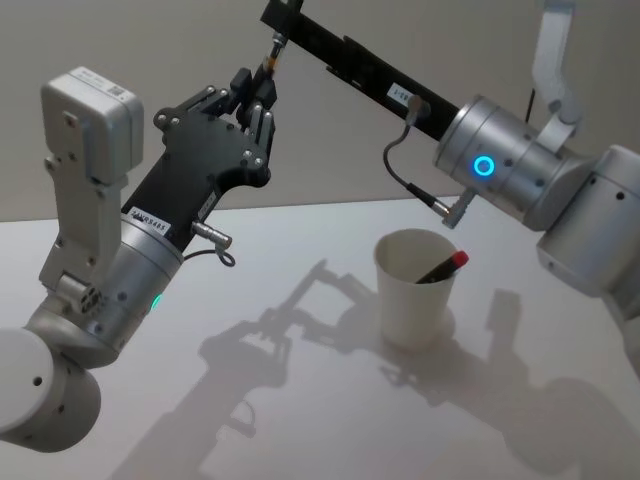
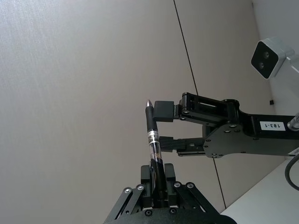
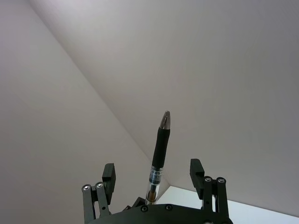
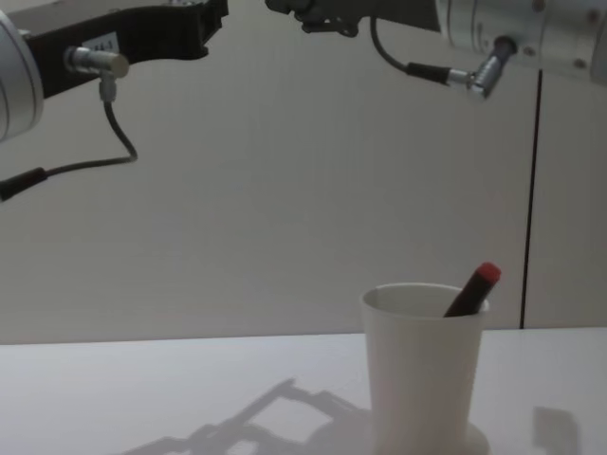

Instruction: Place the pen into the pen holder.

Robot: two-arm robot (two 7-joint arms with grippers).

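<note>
Against a plain pale wall (image 4: 285, 190), the left gripper (image 2: 158, 179) is clenched on the clear barrel of the pen (image 2: 152, 135), whose tip points away from its palm. Just beyond it, the right gripper (image 2: 164, 126) brackets the pen's black grip section with its fingers (image 3: 108, 173) spread wide; the pen stands between them, clear of both. Well below both grippers, the pen holder (image 1: 412, 300) stands upright on the white table (image 1: 300, 250), with a red-capped pen (image 1: 445, 267) leaning inside it.

Plain pale wall (image 4: 285, 190), dark vertical seam (image 4: 532, 190) (right of centre), white table (image 4: 142, 398), soft shadows
</note>
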